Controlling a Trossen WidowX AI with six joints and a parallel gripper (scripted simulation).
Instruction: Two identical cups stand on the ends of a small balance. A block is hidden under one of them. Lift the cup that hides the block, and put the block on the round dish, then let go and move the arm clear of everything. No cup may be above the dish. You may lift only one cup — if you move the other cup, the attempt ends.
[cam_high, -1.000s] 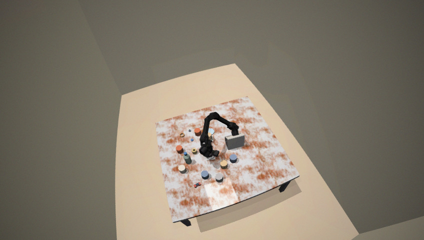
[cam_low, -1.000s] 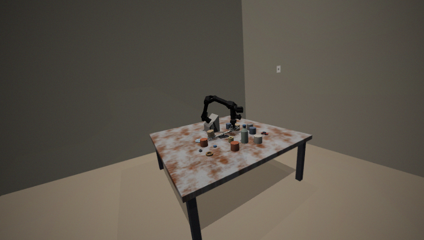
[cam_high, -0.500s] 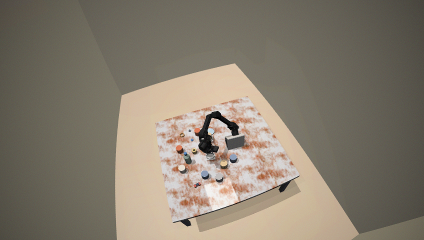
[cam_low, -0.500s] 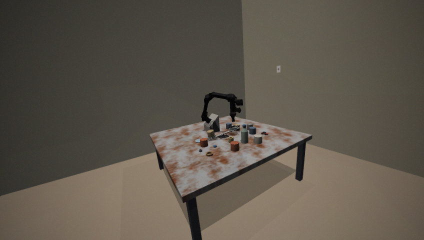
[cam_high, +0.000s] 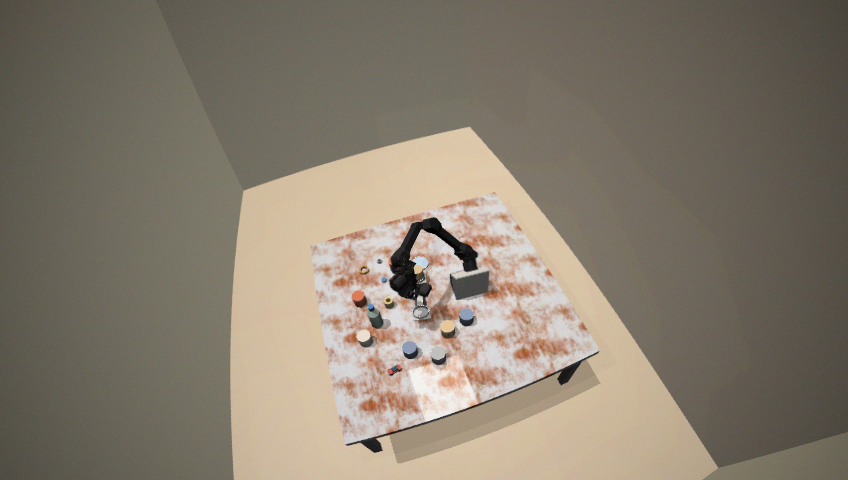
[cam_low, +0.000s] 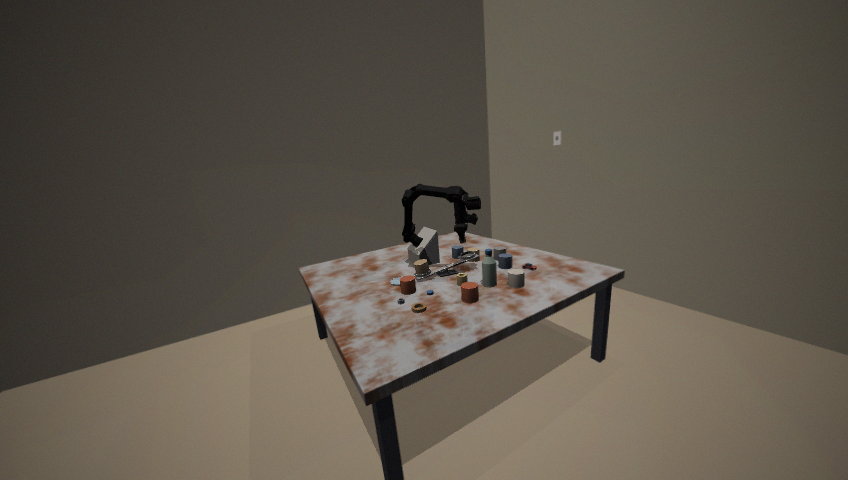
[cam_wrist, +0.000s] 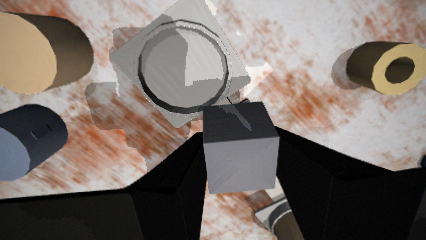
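My gripper (cam_wrist: 236, 137) (cam_low: 462, 239) is shut on a grey block (cam_wrist: 241, 167) and holds it above the table, close to the raised end of the balance. The round pan (cam_wrist: 207, 65) (cam_high: 420, 312) (cam_low: 468, 255) at that end is empty. A tan cup (cam_high: 418, 272) (cam_low: 421, 267) stands on the low end; its edge shows at the bottom of the wrist view (cam_wrist: 291, 229). Another tan cup (cam_high: 447, 328) (cam_wrist: 25, 54) stands on the table beside the balance. The pale blue round dish (cam_high: 421, 262) (cam_low: 395, 281) lies beyond the low end, with no cup visibly above it.
A green bottle (cam_high: 374, 317) (cam_low: 489, 272), a yellow ring-topped cylinder (cam_high: 388, 302) (cam_wrist: 377, 68) and several coloured cylinders stand around the balance. A red cylinder (cam_low: 407, 284) stands near the dish. A grey box-like block (cam_high: 470, 284) (cam_low: 429, 245) stands by the arm's base.
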